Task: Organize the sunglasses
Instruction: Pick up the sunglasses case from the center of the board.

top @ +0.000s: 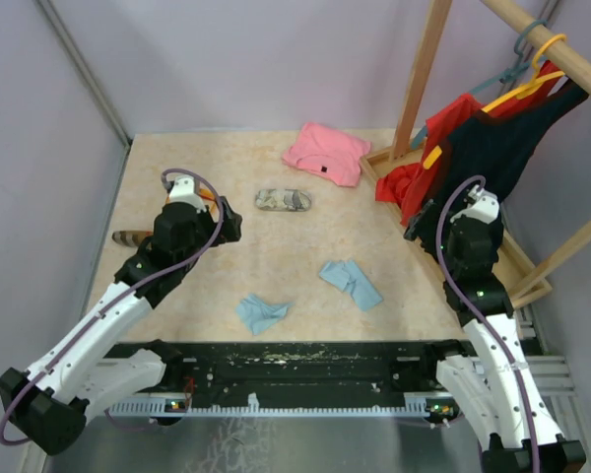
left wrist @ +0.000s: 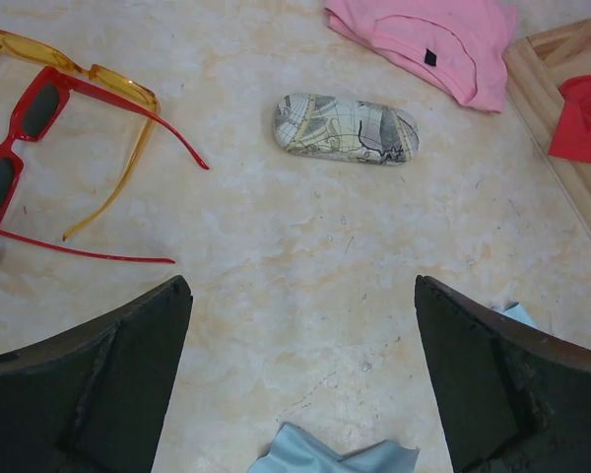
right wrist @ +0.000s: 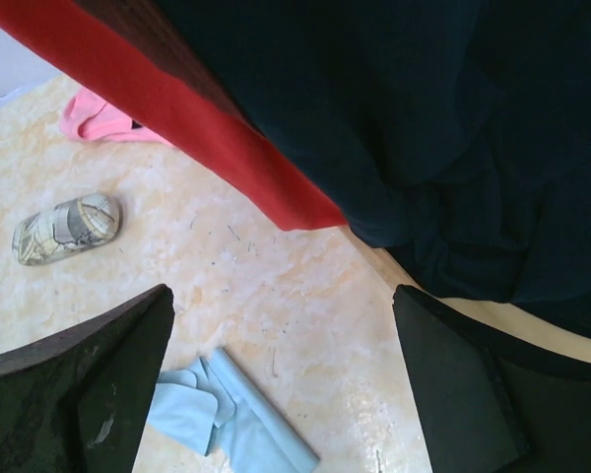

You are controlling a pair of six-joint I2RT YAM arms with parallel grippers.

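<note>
Two pairs of sunglasses lie unfolded, one overlapping the other, at the upper left of the left wrist view: the orange-amber pair (left wrist: 108, 84) and the red pair with dark lenses (left wrist: 30, 128). In the top view my left arm (top: 182, 236) covers them, apart from an orange bit (top: 209, 195). My left gripper (left wrist: 300, 286) is open above bare tabletop, to the right of the glasses, with nothing between its fingers. My right gripper (right wrist: 283, 291) is open too, hovering empty beside the hanging clothes at the table's right.
A grey-patterned case (top: 283, 200) lies mid-table and a brown case (top: 131, 237) at the left. Two light blue cloths (top: 260, 313) (top: 352, 283) lie toward the front. A folded pink shirt (top: 325, 151) sits at the back. A wooden rack with red and dark garments (top: 492, 138) stands at right.
</note>
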